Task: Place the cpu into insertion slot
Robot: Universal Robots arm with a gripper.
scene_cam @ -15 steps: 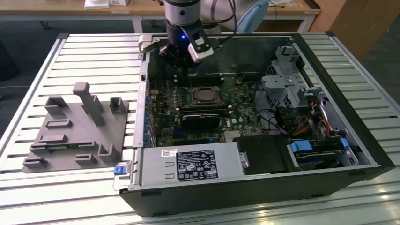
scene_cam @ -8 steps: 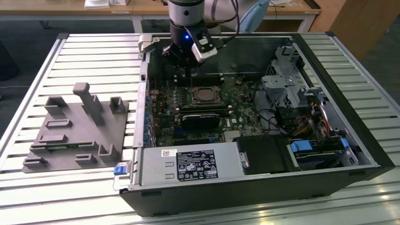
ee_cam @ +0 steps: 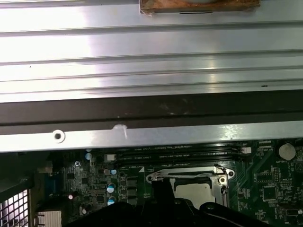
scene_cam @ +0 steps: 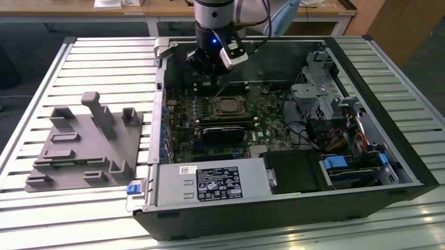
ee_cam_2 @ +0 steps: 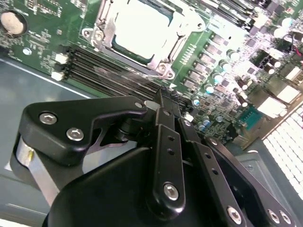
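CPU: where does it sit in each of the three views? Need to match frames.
Exterior view: cpu lies in the insertion slot mid-board, just below the gripper.
Second wrist view: pale square near the top edge, beyond the gripper.
First wrist view: bottom centre, partly hidden.
Shared landmark: the slot's metal bracket rim.

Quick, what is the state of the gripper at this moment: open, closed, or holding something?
Gripper: shut, fingers together with nothing between them; the cpu lies in the insertion slot beyond it.
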